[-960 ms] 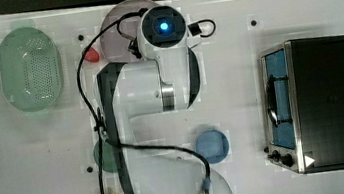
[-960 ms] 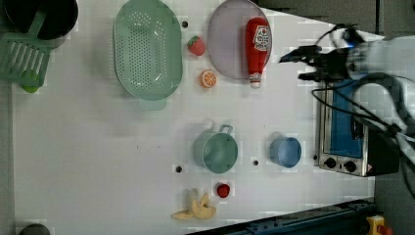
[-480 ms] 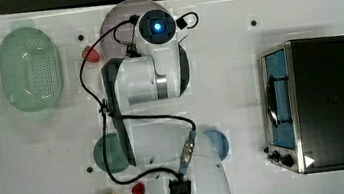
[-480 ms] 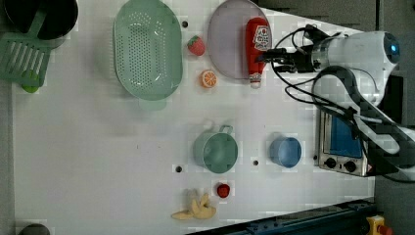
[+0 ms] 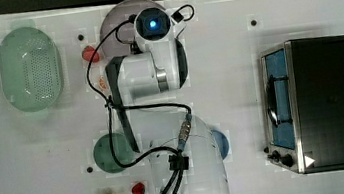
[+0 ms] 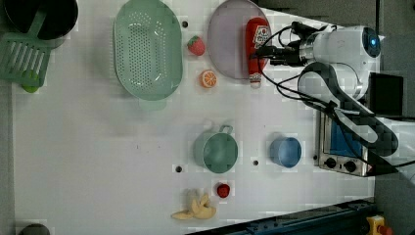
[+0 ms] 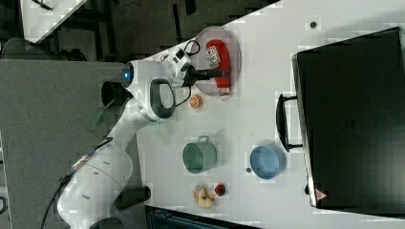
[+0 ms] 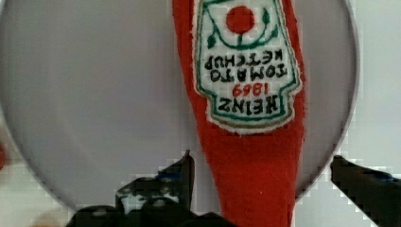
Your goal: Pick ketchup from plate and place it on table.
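The gripper (image 8: 262, 175) hangs with fingers wide apart, straddling the neck of the ketchup bottle (image 6: 256, 48) – which lies flat on the lilac plate (image 6: 222, 41), its cap seemingly past the rim. Come down squarely over the narrow part and close only once both pads flank the cloth. The white table (image 6: 98, 147) offers bare room between plate and blue bowl (image 6: 286, 152).

Tool (image 6: 260, 53) now over ketchup (image 6: 255, 36) (previously beside the plate (image 6: 222, 44))

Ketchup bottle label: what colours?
The red ketchup bottle's label is white with green border and lettering and a red dot; clearest in the wrist view.
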`<state>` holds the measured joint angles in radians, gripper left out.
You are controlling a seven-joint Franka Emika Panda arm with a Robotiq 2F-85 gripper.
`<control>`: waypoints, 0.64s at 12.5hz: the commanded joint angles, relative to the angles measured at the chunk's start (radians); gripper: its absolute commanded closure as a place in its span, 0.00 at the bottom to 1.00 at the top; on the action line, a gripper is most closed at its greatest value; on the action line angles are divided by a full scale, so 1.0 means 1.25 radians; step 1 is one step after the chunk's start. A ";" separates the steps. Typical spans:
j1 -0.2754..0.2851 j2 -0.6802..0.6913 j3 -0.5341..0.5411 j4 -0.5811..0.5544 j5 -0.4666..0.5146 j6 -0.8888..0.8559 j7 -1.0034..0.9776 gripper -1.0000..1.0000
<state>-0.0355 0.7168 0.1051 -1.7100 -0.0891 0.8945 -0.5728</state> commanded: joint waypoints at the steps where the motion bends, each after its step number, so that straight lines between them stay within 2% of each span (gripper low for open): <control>1: 0.001 0.008 0.003 0.012 -0.003 0.055 -0.035 0.00; 7: 0.002 0.065 0.000 0.014 -0.003 0.171 -0.035 0.00; 8: 0.002 0.067 -0.001 0.013 -0.003 0.176 -0.035 0.04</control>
<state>-0.0303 0.7808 0.1077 -1.6895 -0.0867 1.1104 -0.5874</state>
